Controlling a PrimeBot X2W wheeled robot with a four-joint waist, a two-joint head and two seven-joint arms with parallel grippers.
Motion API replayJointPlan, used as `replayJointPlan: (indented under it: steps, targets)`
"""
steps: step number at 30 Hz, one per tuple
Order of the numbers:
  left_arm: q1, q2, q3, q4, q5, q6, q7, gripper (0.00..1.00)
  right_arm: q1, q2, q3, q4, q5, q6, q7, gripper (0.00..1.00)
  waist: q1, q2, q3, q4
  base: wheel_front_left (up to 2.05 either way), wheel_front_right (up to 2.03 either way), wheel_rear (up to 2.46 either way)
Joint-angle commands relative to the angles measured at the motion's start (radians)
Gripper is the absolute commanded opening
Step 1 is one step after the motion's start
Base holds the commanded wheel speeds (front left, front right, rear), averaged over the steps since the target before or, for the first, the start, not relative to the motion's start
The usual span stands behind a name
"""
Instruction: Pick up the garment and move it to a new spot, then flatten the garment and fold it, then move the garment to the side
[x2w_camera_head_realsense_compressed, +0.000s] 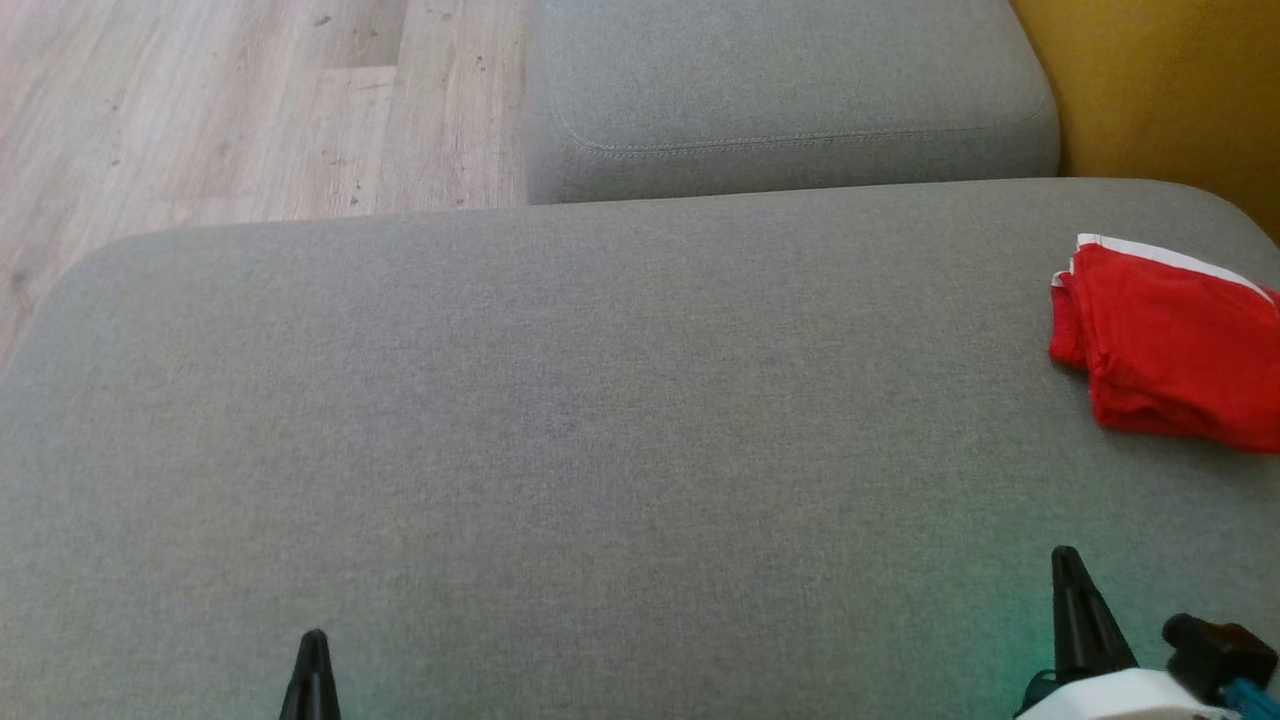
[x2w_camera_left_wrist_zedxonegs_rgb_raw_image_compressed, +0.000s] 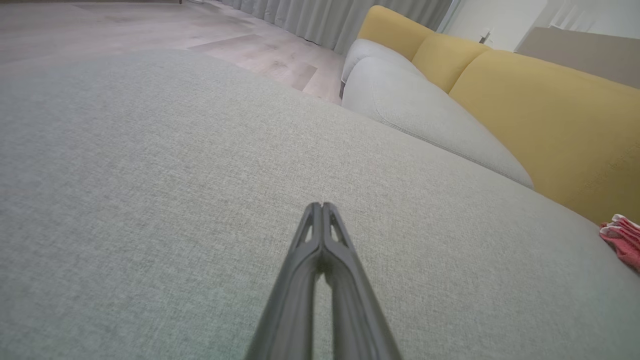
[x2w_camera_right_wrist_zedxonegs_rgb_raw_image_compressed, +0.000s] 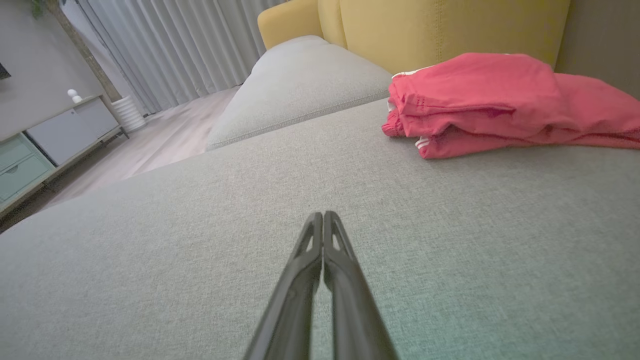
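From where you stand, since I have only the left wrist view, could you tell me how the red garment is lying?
Observer: The garment lies in stacked folds on the grey cushion, with white trim showing at its near end.
Operator: Thank you. Is the other arm close to it?
Observer: No. The right fingers are shut on nothing, short of the garment and not touching it.

Large grey fabric seat cushion (x2w_camera_head_realsense_compressed: 560, 420). Second grey cushion (x2w_camera_head_realsense_compressed: 790, 90), adjoining its far edge. Yellow backrest (x2w_camera_head_realsense_compressed: 1160, 90), at its far-right side. Pale wood floor (x2w_camera_head_realsense_compressed: 220, 110), beyond its far-left corner. Grey curtains (x2w_camera_right_wrist_zedxonegs_rgb_raw_image_compressed: 180, 45) and low cabinet (x2w_camera_right_wrist_zedxonegs_rgb_raw_image_compressed: 55, 135), well beyond it.
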Motion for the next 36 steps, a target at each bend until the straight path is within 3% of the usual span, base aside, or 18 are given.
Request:
replayJointPlan:
  steps: [1,36]
  targets:
    - [-0.041,0.001,0.018,-0.025,-0.032,-0.003,0.006,0.0,-0.046,-0.002,-0.005,-0.035,0.038,0.002,0.009,0.0,-0.0001,0.0,0.001,0.0,0.0,0.0,0.0]
    - [-0.139,0.001,0.066,-0.022,-0.411,-0.013,0.107,0.0,-0.118,-0.005,-0.024,-0.044,0.478,0.004,0.106,0.0,-0.0001,0.0,0.015,-0.004,0.0,0.0,0.0]
